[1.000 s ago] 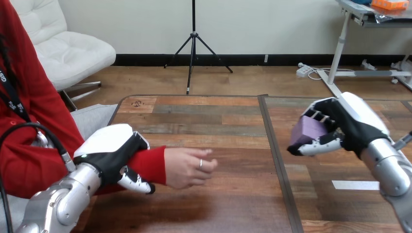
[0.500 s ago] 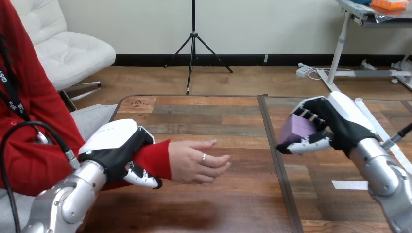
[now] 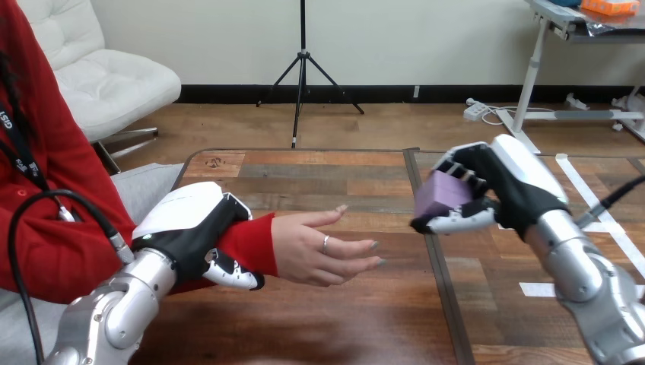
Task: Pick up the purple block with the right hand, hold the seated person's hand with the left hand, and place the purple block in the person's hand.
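Purple block (image 3: 440,195) sat pinched in curled right hand (image 3: 521,190), 2 o'clock from person's hand (image 3: 319,247); left hand (image 3: 186,228) gripped person's wrist (image 3: 255,242).

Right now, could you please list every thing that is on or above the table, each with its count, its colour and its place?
purple block: one, purple, above the table, in the right hand
table: one, brown wood, across the view
tape strips: three, white, flat on the table's right part
person's hand: one, red sleeve, open above the table, left of the block and apart from it
left hand: one, black and white, curled round the person's wrist
right hand: one, black and white, curled round the purple block
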Available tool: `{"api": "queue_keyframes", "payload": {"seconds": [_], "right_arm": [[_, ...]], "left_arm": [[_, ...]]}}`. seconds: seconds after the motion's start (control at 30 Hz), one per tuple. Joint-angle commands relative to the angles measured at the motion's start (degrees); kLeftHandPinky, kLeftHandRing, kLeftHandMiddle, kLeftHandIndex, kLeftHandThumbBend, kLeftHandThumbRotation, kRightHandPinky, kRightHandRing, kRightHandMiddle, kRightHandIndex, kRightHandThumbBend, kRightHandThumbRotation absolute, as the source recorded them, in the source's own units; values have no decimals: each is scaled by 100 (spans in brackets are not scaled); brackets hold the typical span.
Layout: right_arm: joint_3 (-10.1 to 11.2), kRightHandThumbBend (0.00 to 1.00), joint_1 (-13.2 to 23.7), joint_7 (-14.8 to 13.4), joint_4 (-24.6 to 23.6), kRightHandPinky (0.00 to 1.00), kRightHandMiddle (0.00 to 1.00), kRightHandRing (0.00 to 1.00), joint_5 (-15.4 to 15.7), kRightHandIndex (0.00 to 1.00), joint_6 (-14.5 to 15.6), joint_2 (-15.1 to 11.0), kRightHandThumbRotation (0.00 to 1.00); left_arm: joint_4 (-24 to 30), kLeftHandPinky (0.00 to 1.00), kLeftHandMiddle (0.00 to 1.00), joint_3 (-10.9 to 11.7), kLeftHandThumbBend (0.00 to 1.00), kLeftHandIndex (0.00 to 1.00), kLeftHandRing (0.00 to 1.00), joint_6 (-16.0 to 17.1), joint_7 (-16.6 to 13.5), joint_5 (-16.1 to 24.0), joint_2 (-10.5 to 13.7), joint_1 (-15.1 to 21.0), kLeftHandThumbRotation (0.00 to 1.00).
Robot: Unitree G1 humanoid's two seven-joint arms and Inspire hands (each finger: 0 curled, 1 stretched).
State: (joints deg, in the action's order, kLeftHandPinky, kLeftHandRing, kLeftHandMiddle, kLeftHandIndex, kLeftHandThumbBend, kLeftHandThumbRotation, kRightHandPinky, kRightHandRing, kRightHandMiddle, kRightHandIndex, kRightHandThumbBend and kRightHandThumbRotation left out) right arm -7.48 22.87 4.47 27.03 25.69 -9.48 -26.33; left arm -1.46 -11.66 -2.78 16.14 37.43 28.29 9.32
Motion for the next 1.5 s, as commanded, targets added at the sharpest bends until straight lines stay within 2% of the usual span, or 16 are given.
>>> {"api": "queue_keyframes", "payload": {"seconds": [0.0,0.23,0.43,0.73,1.47], "right_arm": [[-80,65,783,-27,-496,37,45,38,36,50,-8,154,0],[-167,65,859,-26,-556,36,45,37,53,49,-76,235,0],[-226,65,923,49,-665,36,44,37,55,49,-16,316,0],[-290,64,990,143,-836,36,44,37,48,48,15,438,0],[-503,63,1059,423,-1345,34,42,36,131,48,282,823,0]], "left_arm": [[708,23,34,197,64,34,29,320,-405,-370,-420,1046,0],[705,23,34,165,64,34,29,342,-398,-362,-480,1140,0],[707,23,35,141,66,35,29,310,-378,-349,-544,1212,0],[643,22,35,109,68,35,29,430,-495,-288,-602,1270,0],[671,22,35,80,67,36,28,320,-431,-253,-733,1380,0]]}}
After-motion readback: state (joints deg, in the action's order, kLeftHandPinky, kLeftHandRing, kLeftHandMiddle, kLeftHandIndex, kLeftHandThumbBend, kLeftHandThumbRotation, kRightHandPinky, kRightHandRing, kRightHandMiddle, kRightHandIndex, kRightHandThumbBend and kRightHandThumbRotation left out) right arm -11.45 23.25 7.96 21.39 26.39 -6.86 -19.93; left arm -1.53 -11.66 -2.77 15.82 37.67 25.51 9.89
